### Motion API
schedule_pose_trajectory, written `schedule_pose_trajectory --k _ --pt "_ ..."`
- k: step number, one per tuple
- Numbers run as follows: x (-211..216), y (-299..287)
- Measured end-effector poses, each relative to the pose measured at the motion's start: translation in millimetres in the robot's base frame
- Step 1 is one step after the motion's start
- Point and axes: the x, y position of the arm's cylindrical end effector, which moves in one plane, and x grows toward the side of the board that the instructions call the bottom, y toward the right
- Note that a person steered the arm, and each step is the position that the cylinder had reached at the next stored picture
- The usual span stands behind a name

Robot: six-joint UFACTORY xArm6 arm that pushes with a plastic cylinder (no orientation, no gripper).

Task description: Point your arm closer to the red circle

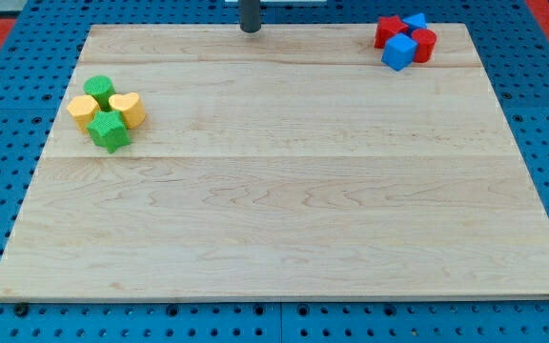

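Note:
My tip (250,30) is at the view's top, just above the middle of the wooden board's (284,210) top edge. The red circle block (425,44) sits in a tight cluster at the board's top right corner, far to the right of my tip. In the same cluster are another red block (387,30), a blue cube (399,52) in front and a second blue block (415,21) behind. My tip touches no block.
A second cluster lies at the board's left: a green block (98,89), a green star-like block (109,131), a yellow block (82,110) and a yellow heart-like block (127,107). A blue pegboard (8,114) surrounds the board.

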Motion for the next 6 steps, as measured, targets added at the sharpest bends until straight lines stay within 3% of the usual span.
schedule_pose_trajectory --k 1,3,6 --pt "31 12" --pt "146 29" --pt "152 181"
